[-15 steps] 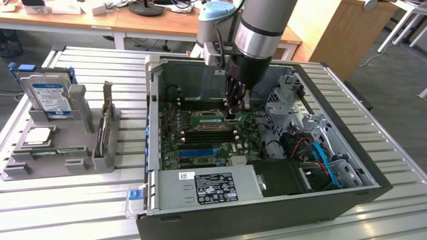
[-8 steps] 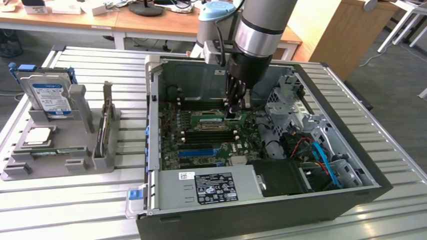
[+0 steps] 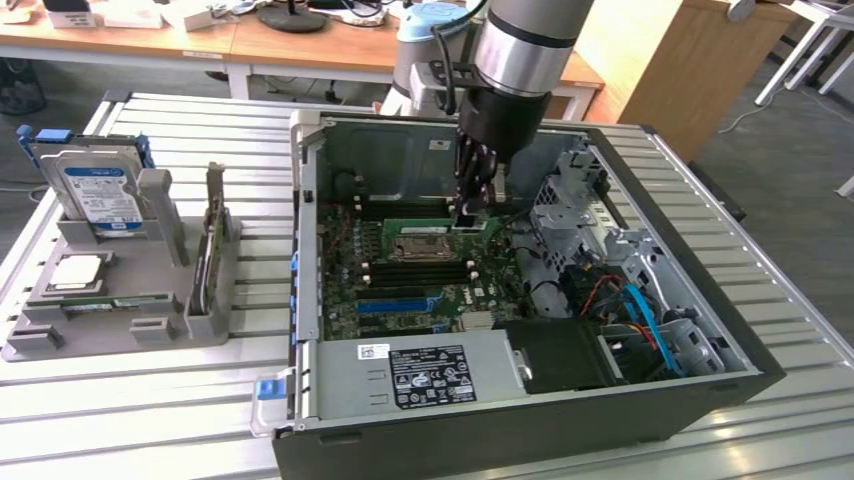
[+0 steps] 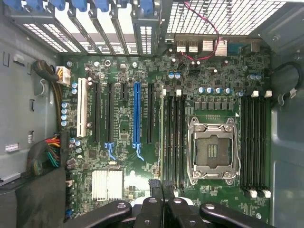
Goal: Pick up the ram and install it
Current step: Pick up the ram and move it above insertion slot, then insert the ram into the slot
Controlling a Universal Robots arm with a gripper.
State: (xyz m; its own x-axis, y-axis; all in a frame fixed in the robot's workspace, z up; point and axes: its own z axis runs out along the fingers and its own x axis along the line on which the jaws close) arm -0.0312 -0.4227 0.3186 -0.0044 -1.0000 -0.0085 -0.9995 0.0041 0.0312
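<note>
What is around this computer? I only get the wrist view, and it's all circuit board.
Observer: The case lies open on a slatted metal table, and the arm reaches down into it from above.
Operator: Is anything else on that table?
Observer: A gray holder sits at the exterior view's left, with a hard drive standing upright in it.
Operator: Is the arm carrying something?
Observer: Yes. The gripper is shut on the ram. From the side its green face runs level, low inside the case. I cannot tell whether it sits in a slot.
</note>
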